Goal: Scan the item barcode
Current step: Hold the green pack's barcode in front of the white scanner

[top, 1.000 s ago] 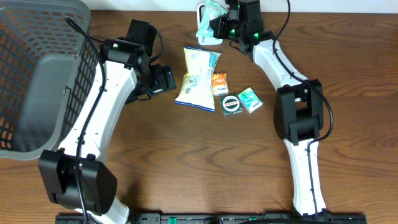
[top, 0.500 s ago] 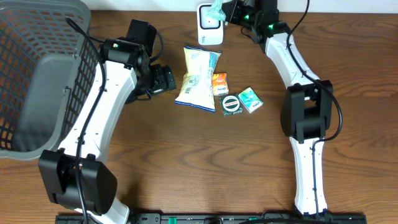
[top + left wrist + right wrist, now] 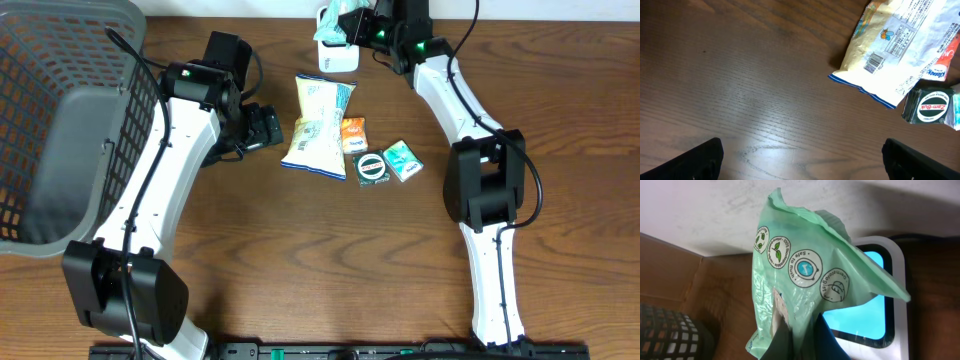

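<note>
My right gripper (image 3: 360,28) is shut on a pale green plastic packet (image 3: 338,20) with round printed icons. It holds the packet at the back of the table, over the white scanner (image 3: 340,60). In the right wrist view the packet (image 3: 800,275) hangs crumpled between my dark fingers (image 3: 785,340) and covers part of the scanner's blue window (image 3: 870,315). No barcode shows on the side facing this camera. My left gripper (image 3: 268,128) stands open high above bare wood, its fingertips (image 3: 700,160) far apart, to the left of the snack bag.
A white snack bag (image 3: 318,125) lies mid-table, its barcode up in the left wrist view (image 3: 874,62). Beside it are an orange sachet (image 3: 354,134), a square Zam-Buk box (image 3: 374,167) and a small green box (image 3: 402,160). A grey basket (image 3: 60,120) fills the far left.
The right gripper lifted the green packet a little higher over the scanner. The left arm has not moved.
</note>
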Controlling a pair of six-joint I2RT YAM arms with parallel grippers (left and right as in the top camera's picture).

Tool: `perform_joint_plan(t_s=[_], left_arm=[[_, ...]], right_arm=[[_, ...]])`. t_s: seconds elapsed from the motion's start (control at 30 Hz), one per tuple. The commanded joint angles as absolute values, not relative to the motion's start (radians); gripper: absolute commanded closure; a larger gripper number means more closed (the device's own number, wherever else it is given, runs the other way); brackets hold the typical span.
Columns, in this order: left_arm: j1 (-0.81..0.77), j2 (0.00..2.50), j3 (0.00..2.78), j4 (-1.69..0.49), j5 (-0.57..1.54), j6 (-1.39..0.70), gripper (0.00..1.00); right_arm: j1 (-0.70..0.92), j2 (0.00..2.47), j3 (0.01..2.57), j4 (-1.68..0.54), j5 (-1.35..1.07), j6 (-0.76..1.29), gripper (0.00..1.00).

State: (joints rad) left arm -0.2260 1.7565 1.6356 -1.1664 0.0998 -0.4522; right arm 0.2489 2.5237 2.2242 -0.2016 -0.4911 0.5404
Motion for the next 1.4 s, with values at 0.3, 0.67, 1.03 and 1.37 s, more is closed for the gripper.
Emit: perform_joint_plan(t_s=[0.3,0.67,1.03,1.37], left_arm=[[-0.224,1.760,1.631,-1.169,0.097,-0.465,0.00],[-0.224,1.760,1.631,-1.169,0.097,-0.465,0.00],[-0.224,1.760,1.631,-1.169,0.097,-0.465,0.00],[-0.224,1.760,1.631,-1.169,0.097,-0.465,0.00]], right_arm=[[0.249,2.371,2.235,-0.191,-0.500,0.521,0.99],[0.268,2.421,2.223,-0.274,-0.357,0.463,0.99],[0.294,2.539,2.223,-0.270,-0.380,0.463,0.99],[0.280,2.547,2.223,-0.269,-0.342,0.444,0.99]])
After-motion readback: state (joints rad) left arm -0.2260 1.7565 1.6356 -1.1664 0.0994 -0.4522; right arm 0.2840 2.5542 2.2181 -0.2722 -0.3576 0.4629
